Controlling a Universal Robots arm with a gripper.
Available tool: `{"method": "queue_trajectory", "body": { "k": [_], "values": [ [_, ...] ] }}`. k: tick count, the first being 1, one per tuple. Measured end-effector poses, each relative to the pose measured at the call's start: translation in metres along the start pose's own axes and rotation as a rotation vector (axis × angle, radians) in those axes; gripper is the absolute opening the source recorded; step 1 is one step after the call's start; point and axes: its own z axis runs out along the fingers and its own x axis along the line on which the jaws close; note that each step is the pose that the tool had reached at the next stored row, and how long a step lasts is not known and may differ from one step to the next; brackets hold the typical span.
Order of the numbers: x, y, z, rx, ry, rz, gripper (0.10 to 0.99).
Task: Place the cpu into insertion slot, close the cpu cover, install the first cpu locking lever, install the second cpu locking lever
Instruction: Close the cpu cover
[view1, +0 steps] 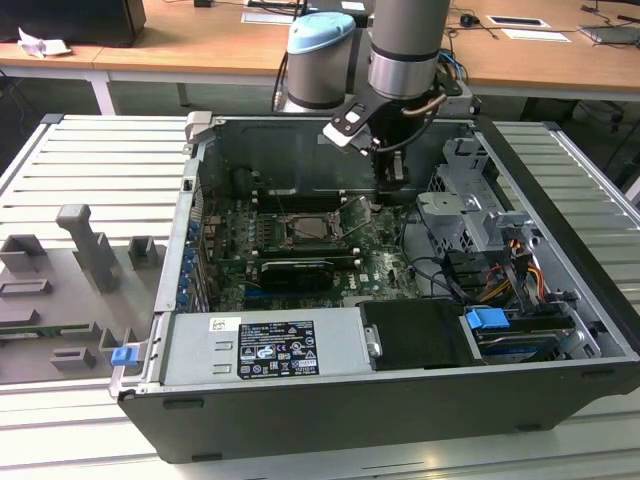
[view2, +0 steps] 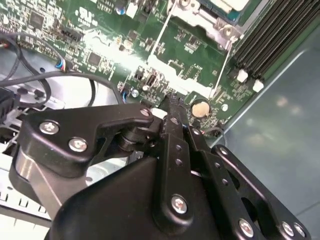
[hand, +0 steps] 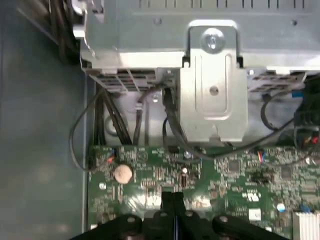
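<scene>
The insertion slot (view1: 308, 229) sits mid-board in the open computer case, with the silvery cpu cover (view2: 210, 22) lying flat over it. In its window shows a pale grey face, the cpu (view2: 223, 4), mostly cut off by the picture's edge. Two thin wire locking levers (view2: 161, 32) (view2: 224, 67) run along the socket's sides; whether they are latched I cannot tell. My gripper (view1: 393, 186) hangs to the exterior view's right of the slot, apart from it. Its black fingers are shut on nothing in both wrist views (view2: 172, 100) (hand: 172, 196), just over the board by a coin battery (view2: 201, 107).
Black memory slots (view2: 265, 35) lie beside the socket. A metal drive cage (hand: 212, 95) with cables (hand: 170, 120) stands close to the right of my gripper. A power supply (view1: 265, 345) fills the case's near side. Grey fixtures (view1: 90, 250) sit on the slatted table at the exterior view's left.
</scene>
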Motion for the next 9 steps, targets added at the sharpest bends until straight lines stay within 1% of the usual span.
{"method": "queue_trajectory", "body": {
  "k": [3,5,7,9],
  "values": [
    [0.001,0.0007,0.0055,0.002,-0.0001,0.0,0.106],
    [0.0011,-0.0005,0.0104,0.004,0.0,0.0,0.106],
    [0.0011,-0.0048,0.0109,0.005,-0.0002,0.0,0.106],
    [0.0011,-0.0164,0.0104,0.007,-0.0001,-0.001,0.106]
  ]
}}
